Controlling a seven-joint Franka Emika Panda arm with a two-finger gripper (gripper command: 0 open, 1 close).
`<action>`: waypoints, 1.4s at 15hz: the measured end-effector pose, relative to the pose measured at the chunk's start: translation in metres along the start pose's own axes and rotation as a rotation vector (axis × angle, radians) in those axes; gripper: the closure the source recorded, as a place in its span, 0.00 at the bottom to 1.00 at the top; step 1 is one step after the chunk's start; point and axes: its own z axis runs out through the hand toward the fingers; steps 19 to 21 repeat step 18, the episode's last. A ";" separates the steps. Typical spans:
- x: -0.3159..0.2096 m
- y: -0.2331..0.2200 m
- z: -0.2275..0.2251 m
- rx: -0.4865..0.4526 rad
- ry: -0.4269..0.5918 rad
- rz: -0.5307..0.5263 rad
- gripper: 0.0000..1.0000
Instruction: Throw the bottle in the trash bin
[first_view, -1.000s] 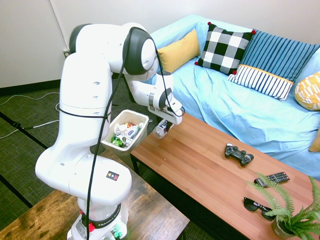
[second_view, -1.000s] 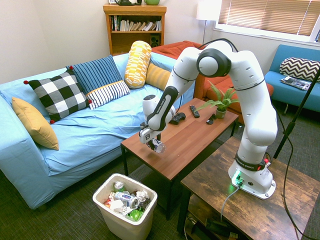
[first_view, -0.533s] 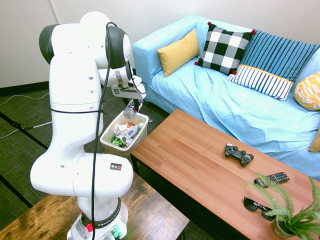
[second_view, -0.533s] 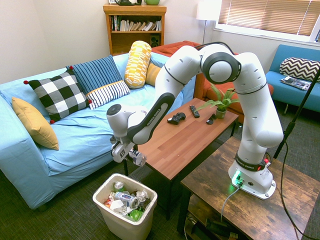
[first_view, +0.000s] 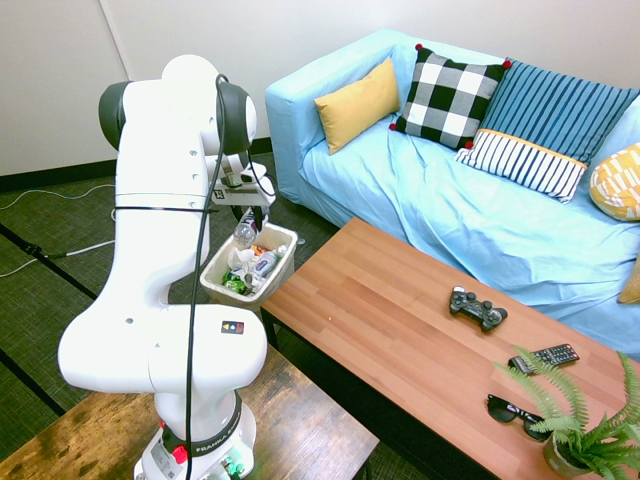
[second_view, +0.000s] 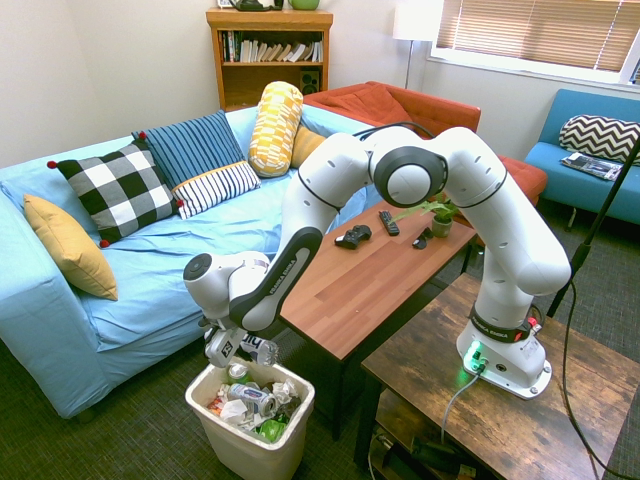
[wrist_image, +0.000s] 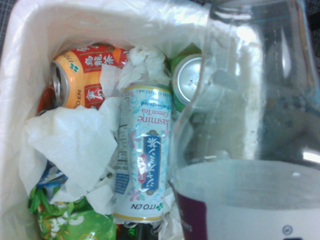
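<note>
The bottle hangs just over the open top of the trash bin, held by my gripper, which is shut on it. From the other side, the bottle lies tilted in the gripper, right above the cream-white bin on the floor. The wrist view is filled on one side by the clear bottle with its purple-and-white label. Behind it is the bin's white wall, and cans and crumpled paper lie inside.
The bin stands on the carpet between the blue sofa and the end of the wooden coffee table. On the table lie a game controller, a remote, sunglasses and a potted fern.
The arm has swung the bottle off the coffee table's end, over to the bin, so it now hangs close above the trash.
</note>
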 end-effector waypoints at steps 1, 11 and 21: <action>0.004 0.001 -0.001 -0.004 -0.003 0.003 0.00; 0.013 0.000 -0.007 -0.018 -0.019 0.016 0.00; 0.020 0.003 -0.006 -0.017 -0.033 0.026 0.00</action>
